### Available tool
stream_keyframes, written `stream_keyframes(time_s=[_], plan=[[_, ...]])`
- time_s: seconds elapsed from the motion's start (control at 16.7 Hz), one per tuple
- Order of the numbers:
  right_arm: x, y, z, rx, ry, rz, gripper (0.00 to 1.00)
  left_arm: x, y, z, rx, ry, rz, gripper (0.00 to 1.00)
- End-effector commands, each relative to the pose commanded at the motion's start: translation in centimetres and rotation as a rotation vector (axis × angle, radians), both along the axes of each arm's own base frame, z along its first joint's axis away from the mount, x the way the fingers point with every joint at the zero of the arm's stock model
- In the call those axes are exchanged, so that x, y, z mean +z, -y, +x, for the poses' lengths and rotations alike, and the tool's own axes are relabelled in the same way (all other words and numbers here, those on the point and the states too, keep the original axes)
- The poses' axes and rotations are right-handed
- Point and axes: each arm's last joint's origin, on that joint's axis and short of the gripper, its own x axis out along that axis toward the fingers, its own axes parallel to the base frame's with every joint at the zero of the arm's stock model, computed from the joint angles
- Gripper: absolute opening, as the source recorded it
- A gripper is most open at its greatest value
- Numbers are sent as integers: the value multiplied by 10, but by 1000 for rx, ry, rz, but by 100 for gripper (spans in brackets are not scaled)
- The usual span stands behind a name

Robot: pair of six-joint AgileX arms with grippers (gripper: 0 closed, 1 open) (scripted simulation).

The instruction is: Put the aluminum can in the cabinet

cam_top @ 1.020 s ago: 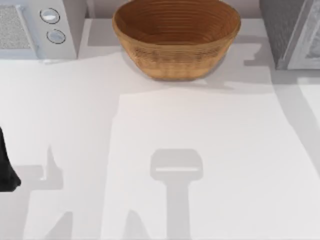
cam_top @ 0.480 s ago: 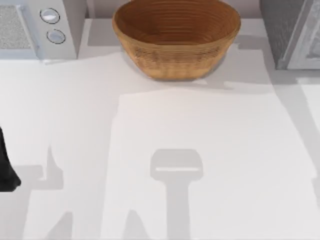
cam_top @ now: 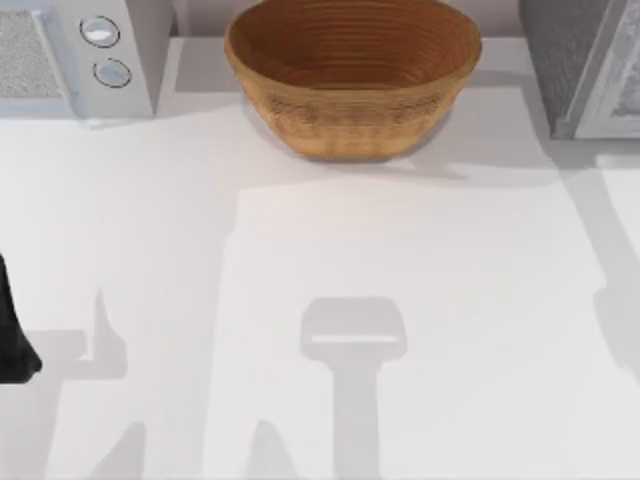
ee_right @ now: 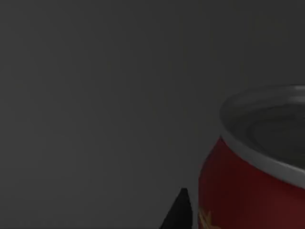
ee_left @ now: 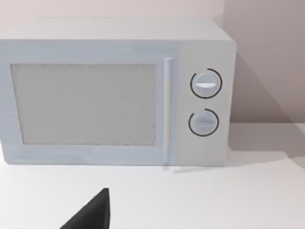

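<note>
The right gripper's state cannot be made out: its wrist view is dim, with one dark finger tip just beside the aluminum can, whose silver rim and red wall stand close against a dark grey surface that I judge to be the inside of the cabinet. Whether the can is clasped or already set down, I cannot tell. The can looks light, thin-walled and smooth, so it should dent under a hard squeeze and slip under a slack one; the best hold is across the red wall at mid-height, below the rim. In the top view the cabinet stands right of the wicker bowl, the microwave left of that bowl. The left arm sits parked far left of the bowl, its hold unreadable.
</note>
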Motion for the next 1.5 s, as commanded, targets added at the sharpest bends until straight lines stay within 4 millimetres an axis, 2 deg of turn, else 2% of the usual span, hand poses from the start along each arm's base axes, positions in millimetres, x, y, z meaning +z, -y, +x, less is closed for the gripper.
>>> stream_keyframes(time_s=[0.24,0.54,1.32,1.5], plan=[[-15,4,27,-3,-35,-3,0,0,0,0,0,0,0,100],[-17,4,30,-3,-42,-4,0,0,0,0,0,0,0,100],[-17,4,30,-3,-42,-4,98,0,0,0,0,0,0,100],[-17,4,30,-3,-42,-4,100,0,0,0,0,0,0,100]])
